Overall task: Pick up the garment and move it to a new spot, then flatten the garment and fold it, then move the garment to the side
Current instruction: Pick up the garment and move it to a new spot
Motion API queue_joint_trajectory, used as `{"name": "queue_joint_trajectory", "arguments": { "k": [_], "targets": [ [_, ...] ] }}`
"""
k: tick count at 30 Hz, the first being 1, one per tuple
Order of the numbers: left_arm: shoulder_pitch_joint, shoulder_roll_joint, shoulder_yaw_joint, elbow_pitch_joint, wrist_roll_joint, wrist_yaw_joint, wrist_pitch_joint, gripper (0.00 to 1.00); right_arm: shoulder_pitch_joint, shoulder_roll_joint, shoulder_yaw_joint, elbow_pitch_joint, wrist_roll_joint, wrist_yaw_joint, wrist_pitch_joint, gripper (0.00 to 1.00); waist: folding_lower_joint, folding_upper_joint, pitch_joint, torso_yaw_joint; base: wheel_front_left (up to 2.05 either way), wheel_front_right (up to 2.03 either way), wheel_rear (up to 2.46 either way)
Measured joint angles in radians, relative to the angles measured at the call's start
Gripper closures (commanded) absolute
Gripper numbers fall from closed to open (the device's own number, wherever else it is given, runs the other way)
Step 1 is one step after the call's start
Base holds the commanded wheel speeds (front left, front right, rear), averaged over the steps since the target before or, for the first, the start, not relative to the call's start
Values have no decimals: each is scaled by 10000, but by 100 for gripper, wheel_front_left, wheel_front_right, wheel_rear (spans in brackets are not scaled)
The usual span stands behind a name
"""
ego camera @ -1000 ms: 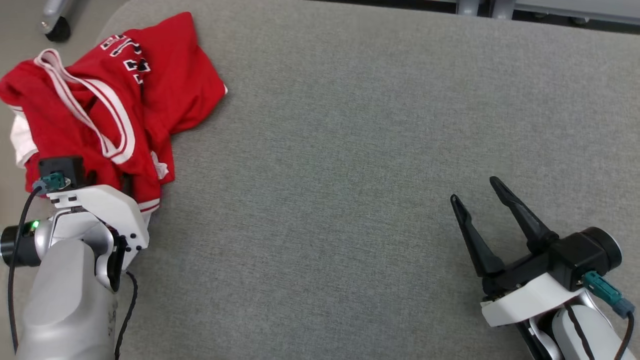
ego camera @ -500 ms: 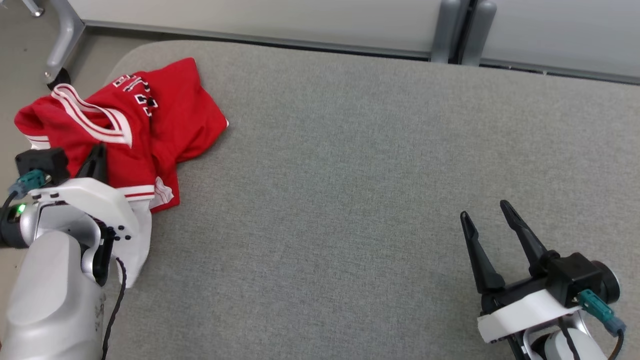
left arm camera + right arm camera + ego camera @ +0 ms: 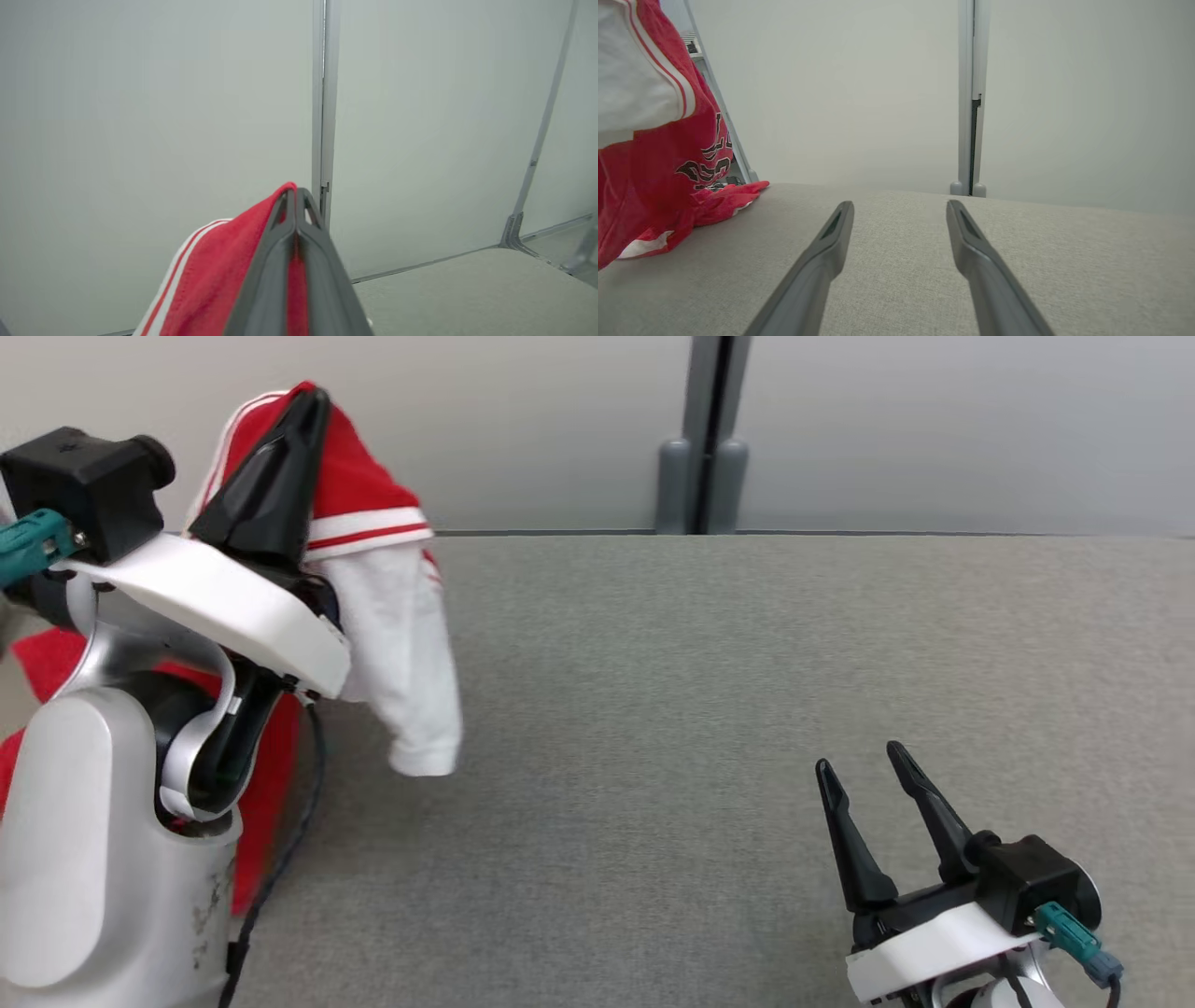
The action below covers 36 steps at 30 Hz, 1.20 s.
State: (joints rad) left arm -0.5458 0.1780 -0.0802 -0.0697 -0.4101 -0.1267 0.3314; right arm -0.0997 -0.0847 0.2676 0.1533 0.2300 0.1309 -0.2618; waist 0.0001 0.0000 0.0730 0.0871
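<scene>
Red cloth with white trim, the garment (image 3: pixel 364 504), hangs from the left pincer (image 3: pixel 308 406) in the head view, well to the left of the grey wall post (image 3: pixel 702 439). The pincer's dark fingers are pressed together on a fold at the top of the cloth, above the grey woven surface (image 3: pixel 700 709). A white sleeve with a red stripe droops beside the arm, and more red cloth shows lower down behind the pale forearm. The right pincer (image 3: pixel 859 756) sits to the lower right of the post, fingers spread apart and holding nothing.

In the left wrist view, the left pincer (image 3: pixel 295 192) rises just left of the post (image 3: pixel 322 93), its two fingers closed on a thin strip of red. The rest of the garment (image 3: pixel 219 275) spills down farther left of the post, with white stripes along its edge.

In the right wrist view, the right pincer (image 3: pixel 900 205) points at the foot of the post (image 3: pixel 971 93), with its fingers wide apart over the surface (image 3: pixel 901 280). The garment (image 3: pixel 654 186) hangs far left of the post. It has dark lettering on the red, and its lower end lies on the surface.
</scene>
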Motion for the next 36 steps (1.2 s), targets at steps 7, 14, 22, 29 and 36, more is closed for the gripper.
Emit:
{"name": "queue_joint_trajectory", "arguments": {
  "k": [7,14,22,29,36],
  "targets": [
    [-391,-859,-884,-1703,-1264,58,1104,100,-70,167,-324,-73,79,-2,0,0,0,0,-8,-1567,0,0,0],
    [-1039,-1243,-1645,-2121,-2406,589,1162,100,-149,280,-656,-107,167,-2,0,0,0,0,240,-3088,0,0,0],
    [58,-984,-1421,52,-2148,1248,522,100,-160,337,-662,-127,280,-2,0,0,0,0,681,-4159,0,0,0],
    [1627,-453,-709,3695,-1870,1187,-1147,100,-229,351,-711,-104,401,-2,0,0,0,0,951,-4136,0,0,0],
    [1760,-709,-658,5892,-1678,698,-3603,0,-237,357,-794,0,67,-2,0,0,0,0,861,-3614,0,0,0]
  ]
}}
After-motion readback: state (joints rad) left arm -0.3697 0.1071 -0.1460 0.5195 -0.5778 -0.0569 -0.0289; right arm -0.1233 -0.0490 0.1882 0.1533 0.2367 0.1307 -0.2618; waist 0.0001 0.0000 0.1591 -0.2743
